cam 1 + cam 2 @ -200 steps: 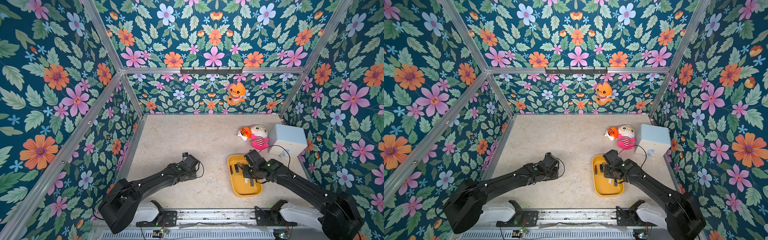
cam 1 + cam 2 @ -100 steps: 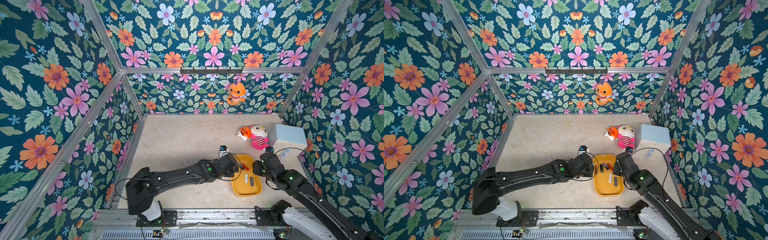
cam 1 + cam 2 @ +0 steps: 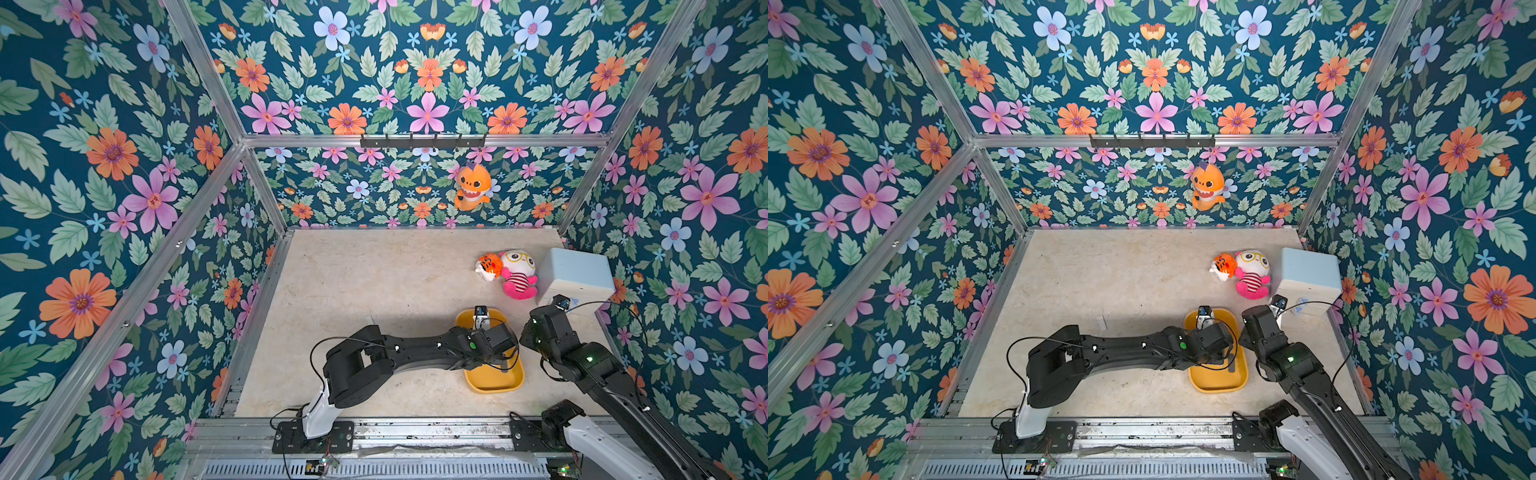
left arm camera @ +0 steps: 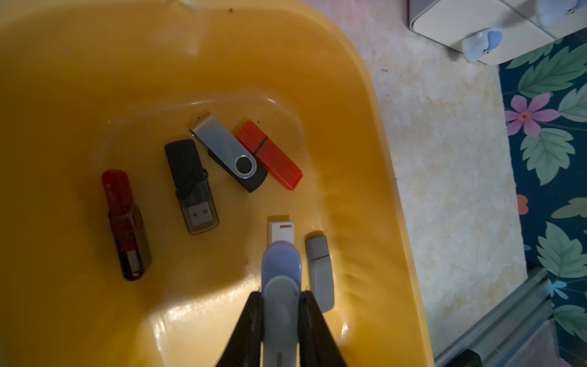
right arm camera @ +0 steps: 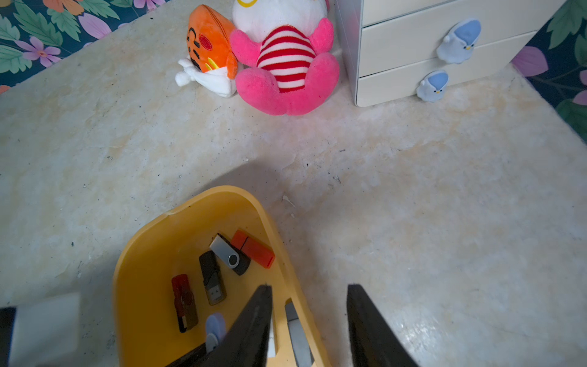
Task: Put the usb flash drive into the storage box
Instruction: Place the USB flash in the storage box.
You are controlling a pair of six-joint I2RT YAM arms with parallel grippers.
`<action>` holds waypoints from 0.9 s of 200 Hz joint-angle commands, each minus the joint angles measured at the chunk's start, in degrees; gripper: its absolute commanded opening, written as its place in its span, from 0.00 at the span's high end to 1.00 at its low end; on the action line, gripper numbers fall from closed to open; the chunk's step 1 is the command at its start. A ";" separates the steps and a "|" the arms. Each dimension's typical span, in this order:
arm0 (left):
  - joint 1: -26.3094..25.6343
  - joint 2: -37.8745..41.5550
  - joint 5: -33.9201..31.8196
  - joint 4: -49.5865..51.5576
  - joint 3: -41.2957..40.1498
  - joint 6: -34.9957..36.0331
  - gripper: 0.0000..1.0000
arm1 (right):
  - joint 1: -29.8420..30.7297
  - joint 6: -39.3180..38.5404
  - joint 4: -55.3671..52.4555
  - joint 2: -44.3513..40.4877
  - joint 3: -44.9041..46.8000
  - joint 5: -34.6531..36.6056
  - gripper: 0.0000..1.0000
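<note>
Nearest, we hold the lilac usb flash drive clamped in our left gripper, its tip down inside the storage box; our right gripper, jaws apart and empty, straddles the right rim; other drives lie beyond

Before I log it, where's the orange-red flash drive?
Left wrist view: orange-red flash drive lies in the yellow storage box against the silver swivel drive.
</note>
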State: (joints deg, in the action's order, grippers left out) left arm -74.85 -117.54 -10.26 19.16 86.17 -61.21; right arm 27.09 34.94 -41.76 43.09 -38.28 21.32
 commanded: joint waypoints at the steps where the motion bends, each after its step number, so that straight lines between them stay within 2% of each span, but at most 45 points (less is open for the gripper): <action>1: -0.03 -1.44 -0.69 0.57 0.05 -1.51 0.86 | -0.12 0.57 -0.17 0.23 0.05 1.36 0.56; 55: 0.49 -3.79 1.28 -0.72 -0.65 -3.19 0.81 | -0.58 0.57 -0.04 0.26 0.12 1.31 0.55; 112: 0.67 -2.92 0.98 -0.75 -0.25 -2.41 0.58 | -0.70 0.22 0.36 0.58 0.05 0.41 0.55; 148: 0.67 2.35 -1.58 1.09 -0.84 -0.27 0.54 | -1.14 -1.11 0.62 -0.09 -1.13 -1.52 0.55; 180: 1.59 13.00 -7.02 5.29 -5.34 2.81 0.53 | -1.25 -3.48 0.83 0.53 -4.94 -6.57 0.54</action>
State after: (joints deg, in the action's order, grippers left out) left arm -74.02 -110.67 -11.77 20.18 83.79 -61.65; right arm 25.82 33.63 -41.74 43.11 -40.82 18.59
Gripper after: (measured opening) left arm 0.466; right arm 0.456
